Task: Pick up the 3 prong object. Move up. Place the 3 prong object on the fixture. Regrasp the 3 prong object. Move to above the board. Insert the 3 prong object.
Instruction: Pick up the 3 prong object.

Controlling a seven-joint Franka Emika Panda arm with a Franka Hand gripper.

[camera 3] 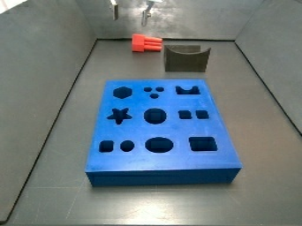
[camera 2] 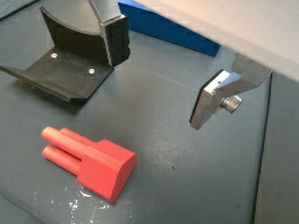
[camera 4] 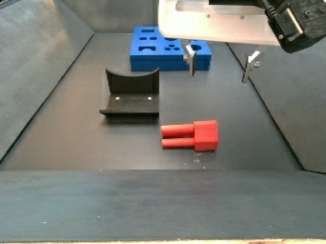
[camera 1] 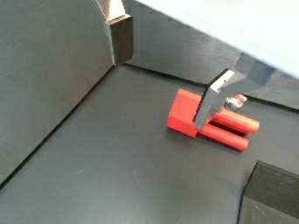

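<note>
The red-orange 2 prong object (camera 4: 192, 135) lies flat on the dark floor, next to the dark notched fixture (camera 4: 130, 93). It also shows in both wrist views (camera 1: 211, 122) (camera 2: 91, 159) and in a side view (camera 3: 145, 42). My gripper (camera 4: 220, 62) hangs open and empty above the floor, apart from the piece. In a wrist view one finger (camera 1: 216, 101) stands in front of the piece without holding it. The blue board (camera 3: 160, 132) with its shaped holes lies flat on the floor, beyond the fixture (camera 3: 185, 58).
Grey walls enclose the floor on all sides (camera 3: 71, 79). The fixture also shows in a wrist view (camera 2: 65, 61), with the board's edge (camera 2: 176, 31) behind it. A dark block corner (camera 1: 274, 197) shows at one wrist view's edge.
</note>
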